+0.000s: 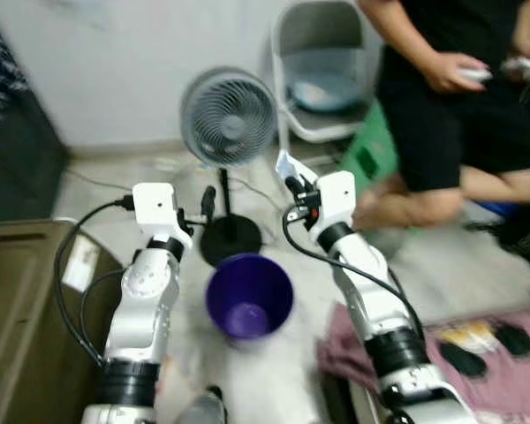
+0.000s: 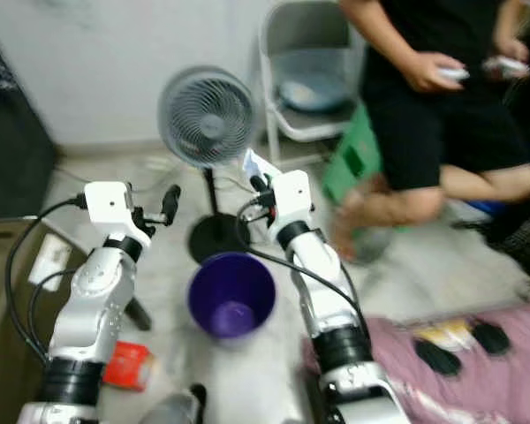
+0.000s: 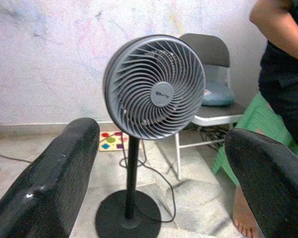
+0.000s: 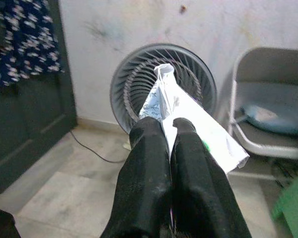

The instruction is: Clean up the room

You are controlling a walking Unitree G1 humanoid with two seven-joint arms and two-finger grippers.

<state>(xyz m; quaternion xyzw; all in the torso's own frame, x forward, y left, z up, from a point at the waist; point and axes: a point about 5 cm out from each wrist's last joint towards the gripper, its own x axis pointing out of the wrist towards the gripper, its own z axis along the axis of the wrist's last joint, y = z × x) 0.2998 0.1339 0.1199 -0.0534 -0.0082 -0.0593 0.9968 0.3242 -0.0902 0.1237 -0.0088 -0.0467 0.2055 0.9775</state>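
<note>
**Paper scrap held above the purple bin**

Right now the right end effector [image 4: 171,136] is pinching a white paper scrap [image 4: 188,116] between its two black fingers, which are pressing together on the sheet's lower part. In the head views this end effector [image 1: 291,181] is hovering just beyond the far rim of the purple bin [image 1: 248,296], close to the stand of the grey fan [image 1: 228,117].

The paper is sticking up and forward out of the fingers, its long axis running roughly along them, with a crumpled tip at the far end and one flap hanging off to the side. It looks thin, light and limp, so it is probably going to flutter rather than drop straight; a hold near its folded middle seems safest.

The left end effector [image 3: 159,168] is standing with its fingers well apart and nothing between them, aimed at the fan. On the floor sits a small red box [image 2: 128,364]. A person [image 1: 450,97] is standing by the folding chair [image 1: 322,71].
</note>
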